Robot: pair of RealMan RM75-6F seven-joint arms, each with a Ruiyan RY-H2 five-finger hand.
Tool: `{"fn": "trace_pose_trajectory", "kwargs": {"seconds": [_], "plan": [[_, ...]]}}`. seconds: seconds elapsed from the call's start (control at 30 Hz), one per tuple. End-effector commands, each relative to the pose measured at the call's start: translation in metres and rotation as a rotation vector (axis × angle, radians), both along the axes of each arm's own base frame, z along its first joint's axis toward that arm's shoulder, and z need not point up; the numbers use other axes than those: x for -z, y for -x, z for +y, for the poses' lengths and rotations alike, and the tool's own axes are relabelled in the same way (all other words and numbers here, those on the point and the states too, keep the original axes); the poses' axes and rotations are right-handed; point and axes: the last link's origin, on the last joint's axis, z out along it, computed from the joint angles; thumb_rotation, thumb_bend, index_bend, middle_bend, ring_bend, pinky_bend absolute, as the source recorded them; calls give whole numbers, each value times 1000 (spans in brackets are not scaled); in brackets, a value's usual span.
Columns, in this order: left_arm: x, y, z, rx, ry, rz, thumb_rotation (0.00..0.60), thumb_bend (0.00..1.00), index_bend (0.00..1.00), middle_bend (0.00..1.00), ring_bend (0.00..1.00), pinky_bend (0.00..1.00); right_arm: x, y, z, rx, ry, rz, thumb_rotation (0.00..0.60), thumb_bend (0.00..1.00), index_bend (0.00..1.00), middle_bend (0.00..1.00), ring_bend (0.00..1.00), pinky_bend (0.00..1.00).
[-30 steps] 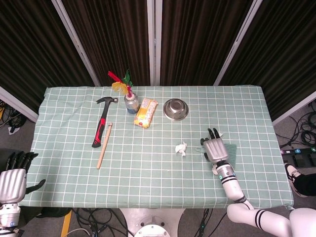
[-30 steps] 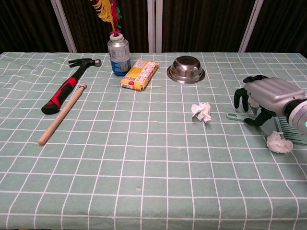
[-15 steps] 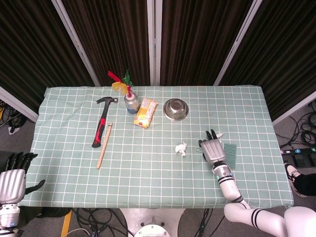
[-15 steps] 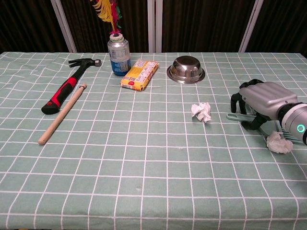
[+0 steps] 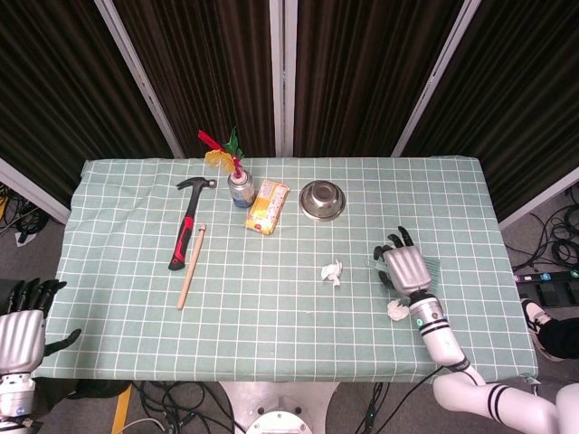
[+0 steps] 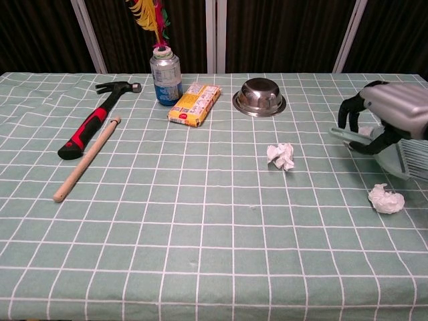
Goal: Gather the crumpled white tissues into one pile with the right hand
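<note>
Hovering at the right edge of the chest view, the right hand [image 6: 381,117] hangs above the green checked surface [image 6: 167,221] with its dark fingers [image 6: 349,115] curled downward and apart, holding something. The thing held is a pale green comb-like tool [image 6: 394,152]. One crumpled white tissue [image 6: 386,199] sits at lower right, just below that hand; a second crumpled white tissue [image 6: 281,156] lies right of centre, well apart from the first. Across the upper part of the frame stand a steel bowl [image 6: 259,96], a yellow packet [image 6: 194,103], a tin can holding coloured feathers [image 6: 165,77], a red-and-black hammer [image 6: 93,119] and a wooden stick [image 6: 87,159]. The left hand [image 5: 20,325] rests at the lower left of the head view, off the surface, fingers apart.
</note>
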Motion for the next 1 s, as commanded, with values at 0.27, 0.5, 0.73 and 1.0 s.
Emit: {"fn": "trace_pose_trajectory", "kwargs": {"seconds": [0.27, 0.5, 0.73, 1.0], "plan": [[-1, -7, -2, -4, -4, 18, 600, 116, 195, 169, 92, 68, -66, 11, -37, -89, -65, -289, 600, 359, 575, 591, 186, 88], [-7, -12, -3, -22, -8, 40, 600, 115, 196, 169, 92, 68, -48, 21, -74, -138, -122, -301, 600, 441, 592, 597, 187, 107], [-9, -17, -2, -29, -7, 50, 600, 116, 196, 169, 92, 67, -22, 18, -89, -152, -178, -310, 600, 469, 593, 597, 187, 113], [-10, -19, -1, -36, -1, 52, 600, 116, 195, 169, 92, 68, 4, 8, -83, -176, -234, -408, 600, 513, 596, 597, 199, 128]]}}
